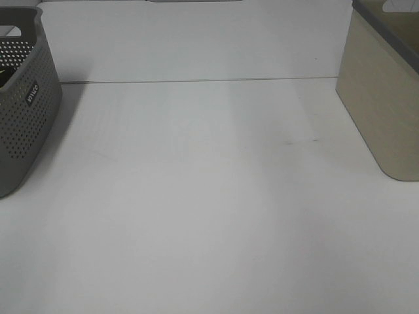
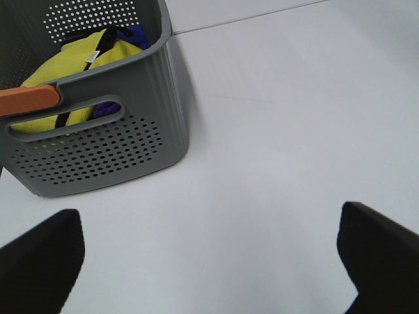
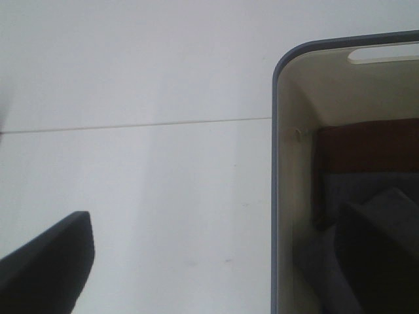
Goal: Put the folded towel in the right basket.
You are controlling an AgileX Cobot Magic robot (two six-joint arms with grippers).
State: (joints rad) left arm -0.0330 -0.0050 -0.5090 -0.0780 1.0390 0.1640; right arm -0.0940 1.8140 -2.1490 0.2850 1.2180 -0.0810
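Observation:
The right basket [image 1: 383, 98] is beige with a dark grey rim and stands at the table's right edge. In the right wrist view it [image 3: 288, 196] holds a folded dark red towel [image 3: 366, 147] with grey cloth [image 3: 360, 186] lying beside it. My right gripper [image 3: 229, 219] is open and empty, with one finger [image 3: 383, 255] over the basket's inside and the other over the table. My left gripper [image 2: 209, 226] is open and empty above the table, near the grey basket. Neither gripper shows in the exterior high view.
A grey perforated basket [image 1: 23, 104] stands at the table's left edge. In the left wrist view it [image 2: 111, 147] holds a yellow cloth [image 2: 62, 75], something blue, and an orange piece [image 2: 29, 99] at its rim. The white table [image 1: 209, 196] lies between the baskets.

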